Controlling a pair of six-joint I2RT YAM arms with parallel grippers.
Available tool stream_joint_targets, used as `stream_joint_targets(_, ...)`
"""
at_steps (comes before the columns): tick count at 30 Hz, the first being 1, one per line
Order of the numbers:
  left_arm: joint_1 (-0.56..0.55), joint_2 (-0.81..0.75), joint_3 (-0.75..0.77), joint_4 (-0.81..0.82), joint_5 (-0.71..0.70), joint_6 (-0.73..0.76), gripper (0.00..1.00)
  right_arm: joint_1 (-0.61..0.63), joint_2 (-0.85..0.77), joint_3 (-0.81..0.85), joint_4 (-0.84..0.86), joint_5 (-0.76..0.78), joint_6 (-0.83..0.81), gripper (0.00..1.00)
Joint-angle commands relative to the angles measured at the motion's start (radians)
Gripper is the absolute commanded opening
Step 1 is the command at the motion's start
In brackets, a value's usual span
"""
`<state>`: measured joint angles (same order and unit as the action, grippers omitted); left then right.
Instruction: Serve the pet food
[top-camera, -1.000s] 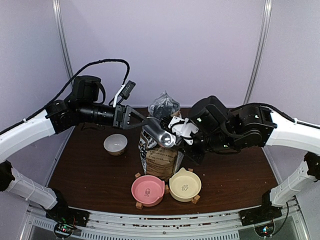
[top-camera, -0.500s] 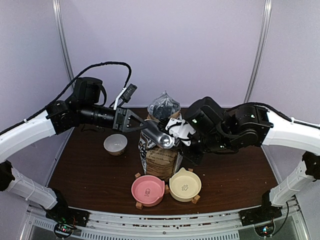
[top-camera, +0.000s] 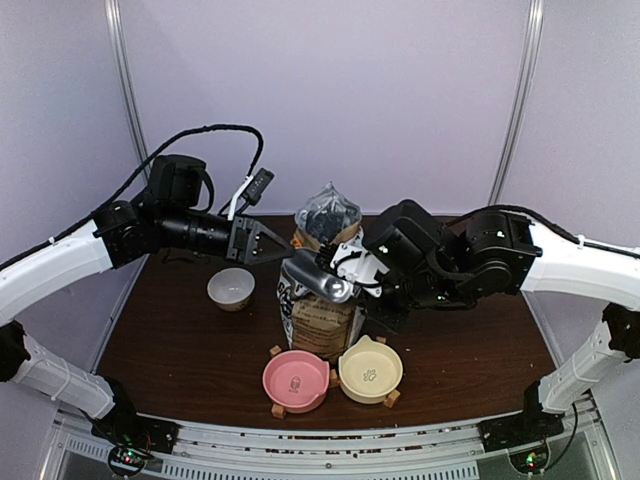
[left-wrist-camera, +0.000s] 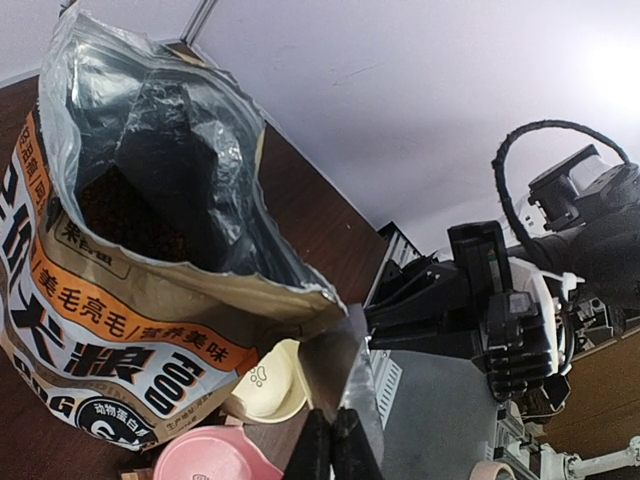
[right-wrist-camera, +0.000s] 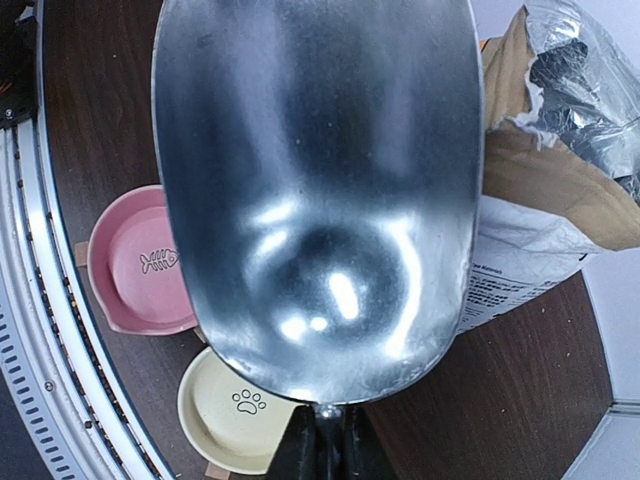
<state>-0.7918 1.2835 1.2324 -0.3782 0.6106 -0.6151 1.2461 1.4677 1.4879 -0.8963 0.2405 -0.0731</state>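
Note:
The brown-and-white paper bag (top-camera: 318, 305) stands open at the table's middle. In the left wrist view, dark pet food (left-wrist-camera: 112, 205) shows inside the bag (left-wrist-camera: 120, 300). My left gripper (top-camera: 280, 243) is shut at the front edge of a metal scoop, with the fingers (left-wrist-camera: 333, 440) pinched together. My right gripper (top-camera: 362, 262) is shut on the handle of the metal scoop (top-camera: 322, 275), held beside the bag's upper front. In the right wrist view the scoop (right-wrist-camera: 320, 190) is empty, above the pink bowl (right-wrist-camera: 135, 260) and the cream bowl (right-wrist-camera: 225, 420).
The pink bowl (top-camera: 296, 380) and cream bowl (top-camera: 370, 370) sit on small wooden stands in front of the bag. A white bowl (top-camera: 231, 288) stands at the left. The frame rail runs along the near table edge.
My right arm has kept the scoop almost still beside the bag's front. My left gripper has closed.

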Motion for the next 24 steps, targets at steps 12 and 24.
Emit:
stream_joint_targets(12,-0.013,0.006,-0.003,-0.066,-0.012,0.025,0.36,0.008,-0.016,0.025,0.066,0.088,-0.002,0.0)
stream_joint_targets(24,-0.023,0.029,0.013,-0.163,-0.135,0.033,0.16,0.051,0.066,0.083,-0.003,0.209,-0.035,0.0)
